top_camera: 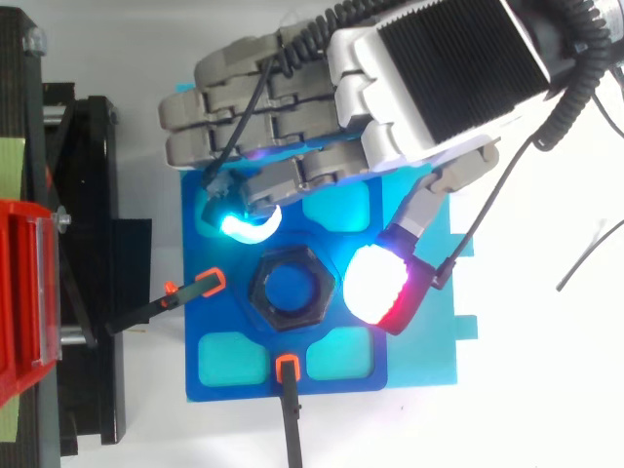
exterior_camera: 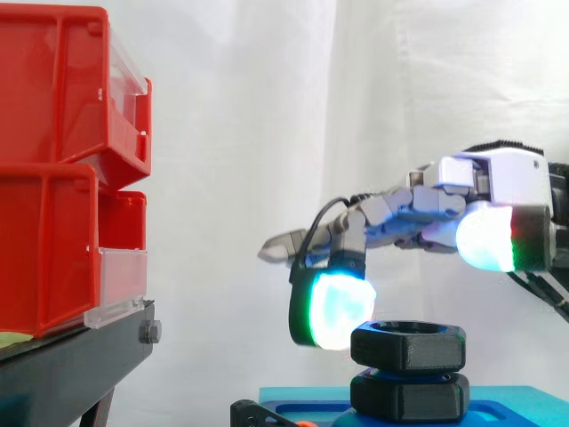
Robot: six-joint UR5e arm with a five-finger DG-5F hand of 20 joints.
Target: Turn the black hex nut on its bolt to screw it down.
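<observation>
Nearest you, an orange-tipped clamp (top_camera: 286, 367) bears on the front edge of the blue fixture plate (top_camera: 229, 317), which lies on a light cyan base. A second clamp (top_camera: 203, 286) comes in from the bin side.

At the middle of the plate stands the black hex nut (exterior_camera: 409, 345). It sits level, directly over a second black hex piece (exterior_camera: 409, 398), with a thin seam between the two. From above you see blue through the nut's bore and no bolt end poking out of it. The thread is hidden, so you cannot read how much travel is left.

The hand (top_camera: 439, 78) reaches in from the right, above and behind the nut, and holds nothing. Its fingers (top_camera: 249, 224) are loosely spread: one is bent down so its cyan-green pad hangs at the nut's height just off the far corner on the bin side, and the rest lie nearly straight. The thumb pad (top_camera: 378, 285), glowing white and red, sits just beside the nut's right flank from above, but from the side it rides higher than the nut.

My reading is that the hand brackets the nut without pinching it. The turning itself is left to do, and a grip has to close first.

To the left stand the red bins (exterior_camera: 53, 178) on their black stand (exterior_camera: 71, 365), and behind everything the white curtain (exterior_camera: 311, 89)
</observation>
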